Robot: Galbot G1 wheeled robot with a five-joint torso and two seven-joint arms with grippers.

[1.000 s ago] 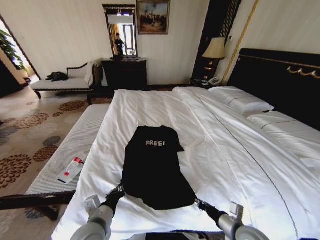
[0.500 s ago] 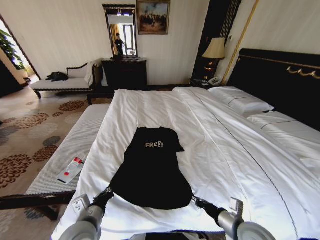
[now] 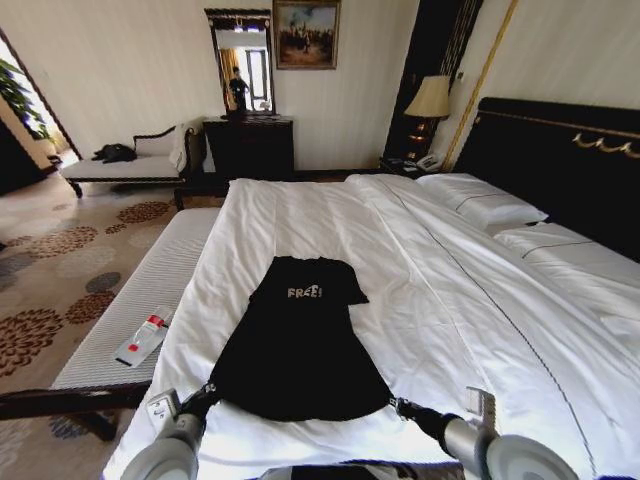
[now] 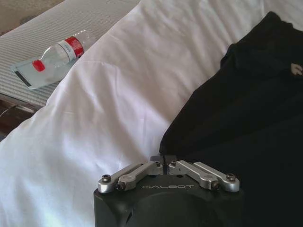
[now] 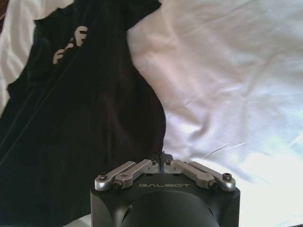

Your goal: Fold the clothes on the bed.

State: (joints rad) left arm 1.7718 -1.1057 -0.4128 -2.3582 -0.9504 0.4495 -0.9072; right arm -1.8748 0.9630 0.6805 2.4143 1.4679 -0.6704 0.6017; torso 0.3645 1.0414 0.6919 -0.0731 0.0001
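The clothes, a black T-shirt [image 3: 298, 345] with white "FREE!" lettering, lie stretched lengthwise on the white bed [image 3: 450, 290] near its foot. My left gripper [image 3: 207, 392] is shut on the shirt's near left hem corner; in the left wrist view the gripper [image 4: 164, 158] pinches black fabric [image 4: 241, 109]. My right gripper [image 3: 398, 404] is shut on the near right hem corner; the right wrist view shows that gripper [image 5: 162, 156] closed on the shirt's edge [image 5: 85, 109]. The hem is pulled taut between the two grippers.
A grey striped bench [image 3: 150, 300] runs along the bed's left side with a plastic water bottle [image 3: 143, 338] on it, which also shows as the bottle [image 4: 59, 52] in the left wrist view. Pillows [image 3: 485, 205] and the dark headboard [image 3: 560, 170] are at right. A chaise [image 3: 125, 165] stands far left.
The hem has been spread wider; the left gripper moved outward to the left. The shirt is now creased at the lettering.
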